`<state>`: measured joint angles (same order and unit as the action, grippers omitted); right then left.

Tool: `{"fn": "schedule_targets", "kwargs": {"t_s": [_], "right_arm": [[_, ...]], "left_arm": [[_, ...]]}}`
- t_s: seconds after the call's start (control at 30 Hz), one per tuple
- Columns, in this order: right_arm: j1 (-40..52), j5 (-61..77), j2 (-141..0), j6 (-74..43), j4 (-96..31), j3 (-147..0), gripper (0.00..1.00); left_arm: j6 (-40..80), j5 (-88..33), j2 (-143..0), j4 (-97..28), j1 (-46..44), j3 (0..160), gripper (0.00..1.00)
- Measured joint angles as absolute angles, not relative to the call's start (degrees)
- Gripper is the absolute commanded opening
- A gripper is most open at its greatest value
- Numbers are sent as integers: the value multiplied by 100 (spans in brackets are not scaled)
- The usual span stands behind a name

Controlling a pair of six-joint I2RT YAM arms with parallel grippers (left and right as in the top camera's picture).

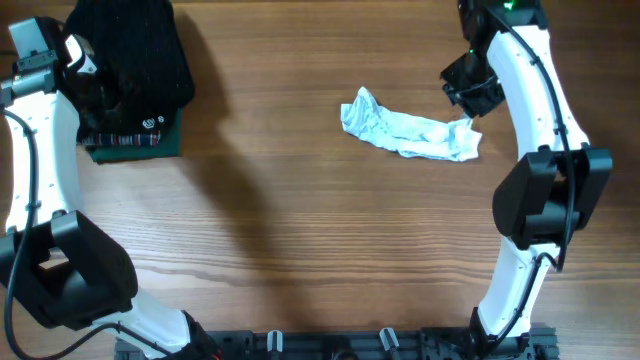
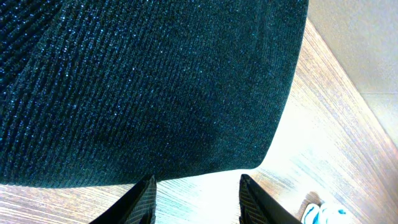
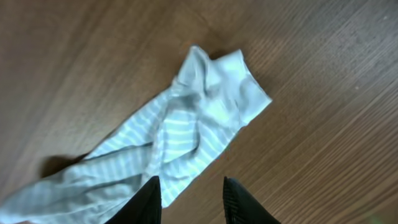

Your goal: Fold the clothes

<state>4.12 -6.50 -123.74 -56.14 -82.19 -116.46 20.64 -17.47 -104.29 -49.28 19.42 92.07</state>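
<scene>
The clothes are one small pale blue-white striped garment (image 1: 408, 130), crumpled in a long strip on the wooden table right of centre. It fills the middle of the right wrist view (image 3: 186, 134). My right gripper (image 1: 468, 85) hangs open and empty just above and to the right of the garment's right end; its fingertips (image 3: 189, 190) frame the garment's edge. My left gripper (image 1: 100, 95) is at the far left over the black knit garment, open and empty (image 2: 196, 196). A corner of the striped garment shows in the left wrist view (image 2: 323, 214).
A black knit garment (image 1: 135, 55) lies folded at the back left on a dark green garment with plaid trim (image 1: 135, 140). The knit also fills the left wrist view (image 2: 143, 81). Bare wooden table (image 1: 300, 230) spreads across the middle and front.
</scene>
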Motion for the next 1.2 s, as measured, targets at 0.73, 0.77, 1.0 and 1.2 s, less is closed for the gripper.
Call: {"fn": "schedule_targets", "kwargs": {"t_s": [0.73, 0.77, 1.0, 1.2], "right_arm": [[408, 440, -12304, -2392, -7131, -10995, 14], [408, 539, -12293, -2237, -7135, -10936, 11], [408, 851, -12278, -1632, -7096, -10383, 4], [327, 1000, -12276, -1509, -6604, -9841, 4]], "left_arm": [[1334, -1710, -10429, -4727, 1122, 9207, 45], [1203, -1706, -10429, -4720, 950, 9207, 45], [97, -1706, -10429, -4703, -207, 9207, 9], [-456, -1702, -10523, -4445, -1107, 9207, 4]]}}
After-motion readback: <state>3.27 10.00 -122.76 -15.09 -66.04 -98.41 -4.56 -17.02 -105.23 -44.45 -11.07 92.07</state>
